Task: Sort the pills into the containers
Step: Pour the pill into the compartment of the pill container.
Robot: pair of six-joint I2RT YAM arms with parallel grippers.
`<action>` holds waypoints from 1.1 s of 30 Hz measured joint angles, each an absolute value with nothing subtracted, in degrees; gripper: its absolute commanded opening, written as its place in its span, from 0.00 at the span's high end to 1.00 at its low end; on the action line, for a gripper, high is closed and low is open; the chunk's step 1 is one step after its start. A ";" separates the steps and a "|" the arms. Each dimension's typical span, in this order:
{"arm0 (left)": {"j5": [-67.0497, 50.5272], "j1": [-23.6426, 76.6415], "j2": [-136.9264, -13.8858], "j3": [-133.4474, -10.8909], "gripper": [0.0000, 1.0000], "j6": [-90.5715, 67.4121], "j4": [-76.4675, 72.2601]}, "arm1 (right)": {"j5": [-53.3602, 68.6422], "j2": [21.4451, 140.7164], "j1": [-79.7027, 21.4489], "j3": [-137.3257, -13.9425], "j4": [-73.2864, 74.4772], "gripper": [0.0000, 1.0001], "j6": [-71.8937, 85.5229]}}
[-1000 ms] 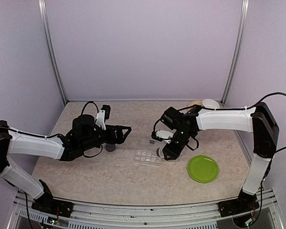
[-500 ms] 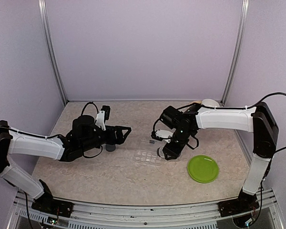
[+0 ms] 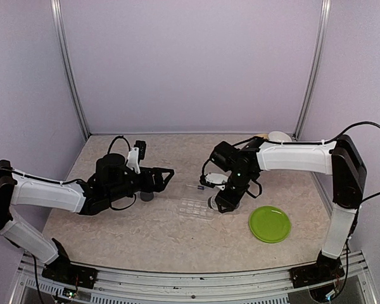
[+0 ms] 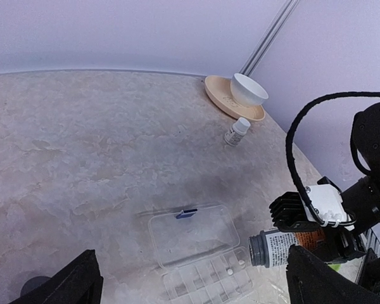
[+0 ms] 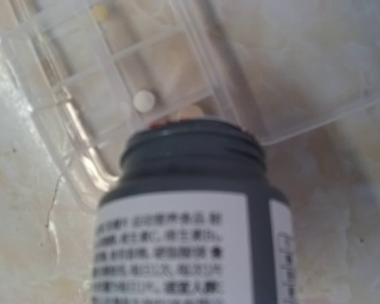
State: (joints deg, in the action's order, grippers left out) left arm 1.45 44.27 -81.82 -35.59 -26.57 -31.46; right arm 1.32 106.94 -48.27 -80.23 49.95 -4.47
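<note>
Barely nudged leftward, your right gripper (image 3: 220, 200) clamps the tilted bottle (image 4: 280, 246) over the organiser (image 3: 196, 209); left gripper (image 3: 166, 177) gapes wide. Organiser looks light, slippery, pills (image 5: 144, 100) tiny: steady its rim.

Clear pill organiser (image 4: 199, 256); white pills (image 5: 144, 100); dark grey bottle (image 5: 190, 215), white label, black print; lime-green plate (image 3: 270, 223); white bowl (image 4: 248, 90); beige marbled table (image 3: 145, 234).

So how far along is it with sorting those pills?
Just begun. Done: the pill box lies open, with a couple of pills in its compartments. In hand: the right end effector tilts the uncapped bottle over the box. Left: most compartments I can see are empty, and the left end effector hangs open, holding nothing.
</note>
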 measured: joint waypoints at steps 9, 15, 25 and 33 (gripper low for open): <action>1.45 44.27 -81.82 -35.38 0.01 -26.61 -31.70 | 1.08 107.46 -48.27 -81.06 50.37 1.00 -4.49; 1.43 44.27 -81.82 -35.38 0.01 -26.63 -31.73 | 0.89 108.25 -48.27 -82.39 51.75 1.00 -4.73; 1.30 44.27 -81.82 -35.29 0.01 -26.68 -31.73 | 0.56 110.06 -48.27 -85.45 54.50 1.00 -5.15; 1.30 44.27 -81.82 -35.27 0.01 -26.68 -31.73 | -0.19 110.93 -48.27 -86.80 56.21 1.00 -5.50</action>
